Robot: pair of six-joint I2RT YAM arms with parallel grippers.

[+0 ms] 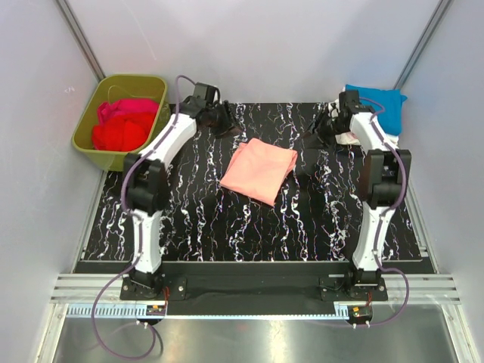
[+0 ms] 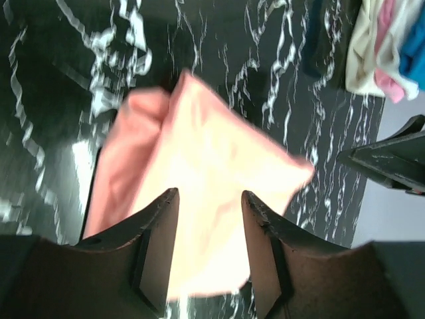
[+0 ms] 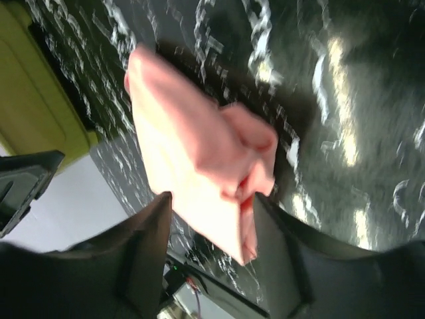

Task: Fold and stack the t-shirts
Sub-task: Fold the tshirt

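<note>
— What is blurred?
— The salmon-pink t-shirt is smeared in both wrist views, and its near edge is partly hidden by the left gripper.
— What is cut off?
— The folded stack is clipped by the left wrist view's top edge, the olive tub by the right wrist view's left edge.

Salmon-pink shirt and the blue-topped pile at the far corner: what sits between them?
The right end effector above the black marbled table. The top view shows it between the salmon-pink shirt and the blue-topped pile.
</note>
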